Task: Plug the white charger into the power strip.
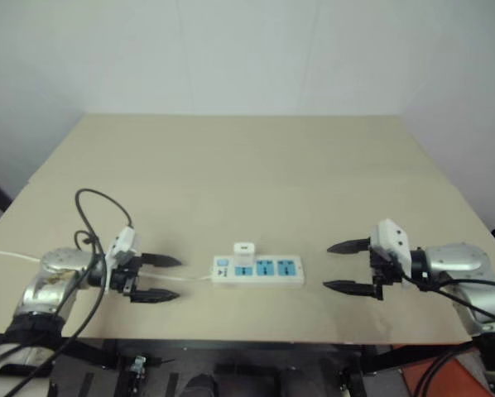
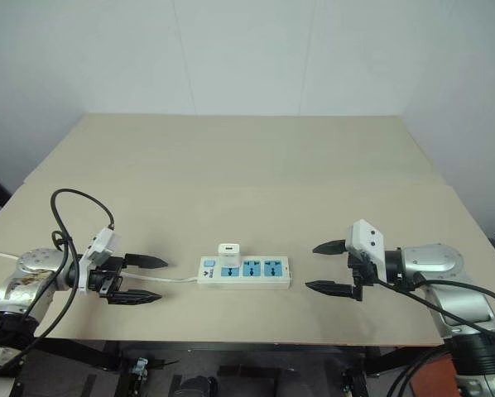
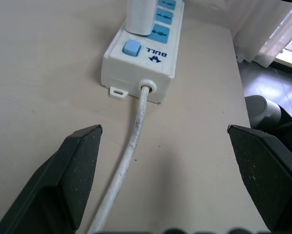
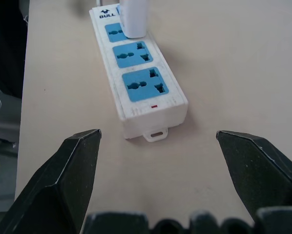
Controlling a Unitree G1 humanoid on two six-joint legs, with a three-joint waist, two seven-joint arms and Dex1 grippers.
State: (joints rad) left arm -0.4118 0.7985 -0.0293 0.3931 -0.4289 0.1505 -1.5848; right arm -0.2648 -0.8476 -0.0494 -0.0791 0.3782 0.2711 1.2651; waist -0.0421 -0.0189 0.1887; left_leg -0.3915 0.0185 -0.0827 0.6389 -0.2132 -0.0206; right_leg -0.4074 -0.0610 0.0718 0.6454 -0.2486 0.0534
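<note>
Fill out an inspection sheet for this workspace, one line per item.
Surface: tan table, flat.
Job's things: white charger stands upright in the power strip, in the outlet nearest the switch; two outlets free.
Clutter: nothing seen.
Grippers: left gripper and right gripper open, holding nothing, flanking the strip's ends.
Cables: strip's white cord runs toward the left gripper; black cable loops over the left arm.
Surroundings: white walls.

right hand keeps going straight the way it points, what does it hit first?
Probably the near end of the strip, which lies dead ahead between the open right hand's fingers. Bare table before that; the charger sits at the far end.
</note>
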